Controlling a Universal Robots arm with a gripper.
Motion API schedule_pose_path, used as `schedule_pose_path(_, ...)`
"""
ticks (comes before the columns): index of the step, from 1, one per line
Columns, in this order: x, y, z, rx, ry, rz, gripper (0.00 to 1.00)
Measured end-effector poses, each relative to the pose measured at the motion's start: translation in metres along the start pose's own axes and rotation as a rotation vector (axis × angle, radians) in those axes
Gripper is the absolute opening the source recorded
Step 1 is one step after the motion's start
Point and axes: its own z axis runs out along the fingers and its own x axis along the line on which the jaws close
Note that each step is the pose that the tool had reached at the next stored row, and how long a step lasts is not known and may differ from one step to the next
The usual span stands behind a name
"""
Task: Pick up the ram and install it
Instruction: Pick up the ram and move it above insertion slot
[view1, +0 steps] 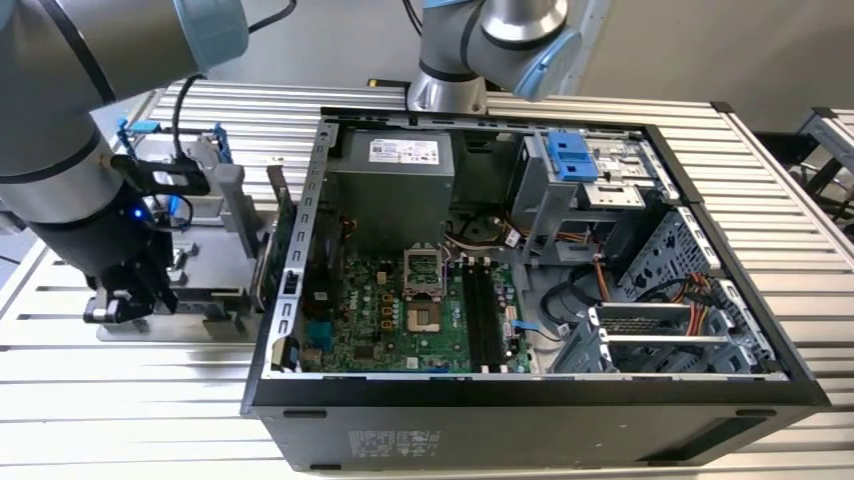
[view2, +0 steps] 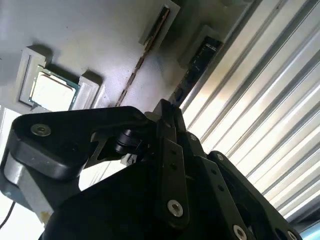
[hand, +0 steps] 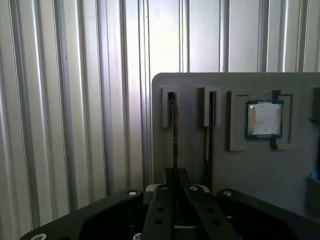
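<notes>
The ram (hand: 174, 130) is a thin dark strip standing edge-on in a slot of the grey holder plate (hand: 195, 90). In the second wrist view the ram (view2: 196, 67) runs from its holder block straight into my fingertips. My gripper (hand: 176, 176) sits at the near end of the strip, its fingers (view2: 166, 117) drawn together on it. In the exterior view my gripper (view1: 127, 303) is low over the holder plate (view1: 174, 325), at the exterior view's left, beside the open computer case (view1: 534, 395). The motherboard's black slots (view1: 481, 320) lie inside the case.
A second thin strip (hand: 210, 125) stands in the neighbouring slot. A square silver processor chip (hand: 264, 119) rests in its own pocket on the plate. Ribbed metal table (hand: 60, 125) surrounds the plate. A second robot arm (view1: 481, 50) stands behind the case.
</notes>
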Motion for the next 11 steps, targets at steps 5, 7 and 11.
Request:
schedule_pose_path(5,-0.0019,-0.0001,-0.0220,-0.0001,-0.0002,0.000,0.00)
schedule_pose_path(7,-0.0023,-0.0001,-0.0311,-0.0001,-0.0002,0.000,0.00)
schedule_pose_path(11,-0.0030,-0.0003,-0.0493,0.0000,-0.0003,0.000,0.00)
